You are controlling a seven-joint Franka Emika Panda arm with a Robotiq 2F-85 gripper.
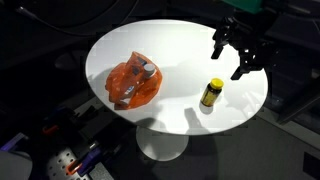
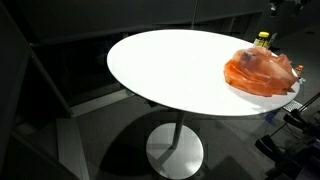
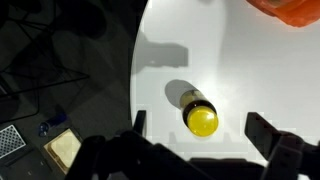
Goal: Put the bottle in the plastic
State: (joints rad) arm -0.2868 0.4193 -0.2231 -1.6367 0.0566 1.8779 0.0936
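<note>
You've got the round white table point(image 1: 180, 50) carrying the orange plastic bag point(image 1: 133, 83) on one side, with something greyish inside, hard to tell what. Your gripper point(image 1: 228, 62) hovers near the table edge, jaws spread wide, holding nothing. The yellow-capped bottle point(image 1: 210, 95) stands upright on the tabletop just below it, well apart from the bag

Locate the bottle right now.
In an exterior view, the bottle stands on the white table near its edge, apart from the orange plastic bag, below the open claw.

One yellow-capped bottle point(image 1: 210, 94); one orange plastic bag point(image 1: 133, 82); one round white table point(image 1: 180, 50); one claw point(image 1: 229, 61).
</note>
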